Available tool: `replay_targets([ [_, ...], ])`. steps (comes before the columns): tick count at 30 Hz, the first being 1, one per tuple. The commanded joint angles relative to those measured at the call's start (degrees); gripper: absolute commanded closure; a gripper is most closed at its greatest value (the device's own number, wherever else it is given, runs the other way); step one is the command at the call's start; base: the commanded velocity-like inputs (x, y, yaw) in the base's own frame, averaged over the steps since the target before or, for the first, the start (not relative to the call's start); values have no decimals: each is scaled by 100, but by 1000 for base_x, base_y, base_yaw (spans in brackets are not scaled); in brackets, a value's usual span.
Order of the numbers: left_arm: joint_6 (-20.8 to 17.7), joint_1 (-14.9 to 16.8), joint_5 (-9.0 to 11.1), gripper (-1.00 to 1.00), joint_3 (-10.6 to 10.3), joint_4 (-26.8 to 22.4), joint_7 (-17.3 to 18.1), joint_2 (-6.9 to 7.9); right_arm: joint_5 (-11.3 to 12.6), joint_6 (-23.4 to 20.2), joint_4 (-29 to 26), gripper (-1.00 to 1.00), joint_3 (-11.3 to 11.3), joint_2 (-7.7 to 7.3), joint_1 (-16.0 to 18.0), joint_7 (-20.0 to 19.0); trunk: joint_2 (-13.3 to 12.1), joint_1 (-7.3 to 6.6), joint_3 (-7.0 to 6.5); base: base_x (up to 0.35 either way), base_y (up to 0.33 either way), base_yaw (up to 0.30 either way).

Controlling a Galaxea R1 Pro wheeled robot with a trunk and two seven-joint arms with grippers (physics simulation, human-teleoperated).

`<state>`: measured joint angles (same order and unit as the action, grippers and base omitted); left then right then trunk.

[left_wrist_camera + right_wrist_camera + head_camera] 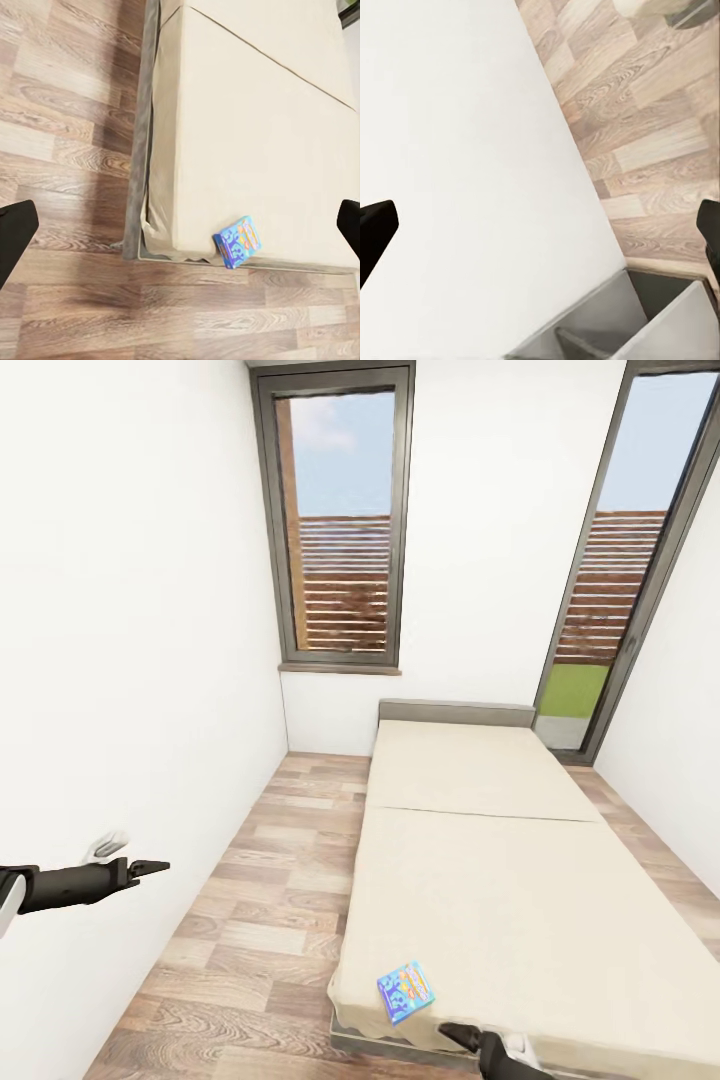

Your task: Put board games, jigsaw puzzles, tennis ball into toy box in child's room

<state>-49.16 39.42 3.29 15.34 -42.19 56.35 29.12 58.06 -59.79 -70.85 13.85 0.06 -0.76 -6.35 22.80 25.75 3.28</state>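
Looked like a bedroom in a home, rendered in simulation. Showed a low bed (pixel 520 880) with a plain cream mattress and grey padded edge, set lengthwise on a wood-plank floor (pixel 270 920) between bare white walls (pixel 130 610). Had a tall dark-framed window (pixel 340 520) and a glazed door (pixel 630 570) at the far end, facing a slatted wooden fence, grass and sky. Held a colourful board game box (pixel 408 990) on the mattress corner, hinting at a child's room.
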Motion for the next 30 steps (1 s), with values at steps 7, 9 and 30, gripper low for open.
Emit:
replay_targets([
  [7,-50,4,31,-100,-3,0,-1,-3,-168,819,1274,-100,-202,-2,-1,-66,12,4,11,0,0,0],
  [9,-50,4,33,-100,-4,0,-1,-3,-222,1077,1454,-100,-340,-7,2,-67,12,4,11,0,0,0],
  [30,176,4,19,-100,-13,0,-16,-231,-708,3038,2072,-100,-1471,10,24,-405,12,4,10,0,3,-1],
])
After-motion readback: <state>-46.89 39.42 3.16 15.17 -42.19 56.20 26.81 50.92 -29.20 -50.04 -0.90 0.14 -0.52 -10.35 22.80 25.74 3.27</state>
